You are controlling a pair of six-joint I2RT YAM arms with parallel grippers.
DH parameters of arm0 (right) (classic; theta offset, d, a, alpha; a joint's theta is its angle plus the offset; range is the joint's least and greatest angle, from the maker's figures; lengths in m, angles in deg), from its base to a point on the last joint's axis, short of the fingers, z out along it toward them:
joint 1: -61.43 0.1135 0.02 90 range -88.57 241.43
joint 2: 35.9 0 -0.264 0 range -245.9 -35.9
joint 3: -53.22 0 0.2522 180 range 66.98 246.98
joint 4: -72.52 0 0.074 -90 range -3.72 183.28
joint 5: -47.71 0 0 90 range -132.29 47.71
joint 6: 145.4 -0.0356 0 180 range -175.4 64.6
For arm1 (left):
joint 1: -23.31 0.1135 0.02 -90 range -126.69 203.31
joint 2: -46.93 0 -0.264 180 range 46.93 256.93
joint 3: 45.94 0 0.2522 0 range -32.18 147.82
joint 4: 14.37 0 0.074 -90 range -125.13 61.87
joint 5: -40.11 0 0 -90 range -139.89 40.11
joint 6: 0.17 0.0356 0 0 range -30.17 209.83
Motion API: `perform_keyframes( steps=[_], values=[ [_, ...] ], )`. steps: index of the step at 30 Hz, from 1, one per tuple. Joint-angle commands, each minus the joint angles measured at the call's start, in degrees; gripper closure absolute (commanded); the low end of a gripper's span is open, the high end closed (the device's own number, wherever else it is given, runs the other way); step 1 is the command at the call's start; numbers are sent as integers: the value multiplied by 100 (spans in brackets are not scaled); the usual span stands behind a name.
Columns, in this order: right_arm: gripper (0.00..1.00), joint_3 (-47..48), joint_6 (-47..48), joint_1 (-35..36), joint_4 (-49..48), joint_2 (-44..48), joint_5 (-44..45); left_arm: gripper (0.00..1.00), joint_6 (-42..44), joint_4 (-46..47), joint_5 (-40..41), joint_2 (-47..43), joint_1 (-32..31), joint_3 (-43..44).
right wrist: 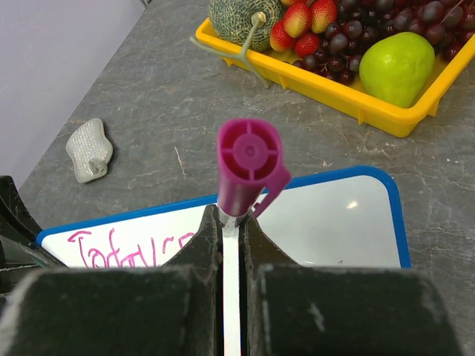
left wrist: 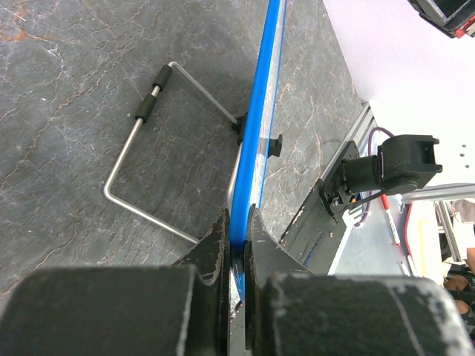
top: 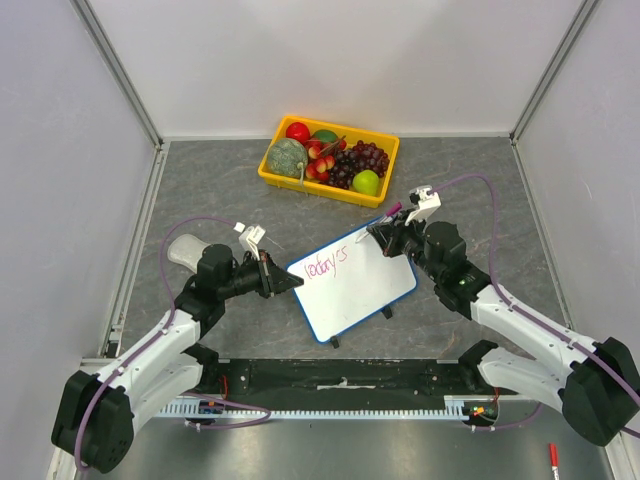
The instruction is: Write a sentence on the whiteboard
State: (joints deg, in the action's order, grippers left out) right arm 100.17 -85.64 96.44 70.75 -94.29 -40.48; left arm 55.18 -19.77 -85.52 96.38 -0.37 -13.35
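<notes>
Two grippers clenched: left gripper point(top: 290, 283) on the blue rim of the whiteboard point(top: 360, 290), right gripper point(top: 383, 235) around a magenta marker point(right wrist: 249, 159). Whiteboard near the middle of the tabletop point(top: 220, 180), pink sentence point(top: 325, 267) on the end nearer the left gripper; yellow fruit basket point(top: 320, 192) toward the far edge.

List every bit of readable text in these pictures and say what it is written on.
"Today's": pink handwriting on the whiteboard; the right wrist view cuts off its last letters.
No other text can be read: the marker shows only its cap end and part of its barrel, with no label in view, and the small boards at the arm bases are too small to read.
</notes>
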Motion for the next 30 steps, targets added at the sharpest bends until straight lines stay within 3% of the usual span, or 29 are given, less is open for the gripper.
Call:
perform_keyframes(
  steps=[1,14,30],
  values=[
    [100,4,97,-20,-91,38,136,98,802,-801,540,73,-84,-72],
    [100,-471,97,-20,191,469,127,98,820,-801,575,82,-84,-64],
    [100,364,36,-20,226,408,347,98,829,-977,637,100,-137,-64]
  ],
)
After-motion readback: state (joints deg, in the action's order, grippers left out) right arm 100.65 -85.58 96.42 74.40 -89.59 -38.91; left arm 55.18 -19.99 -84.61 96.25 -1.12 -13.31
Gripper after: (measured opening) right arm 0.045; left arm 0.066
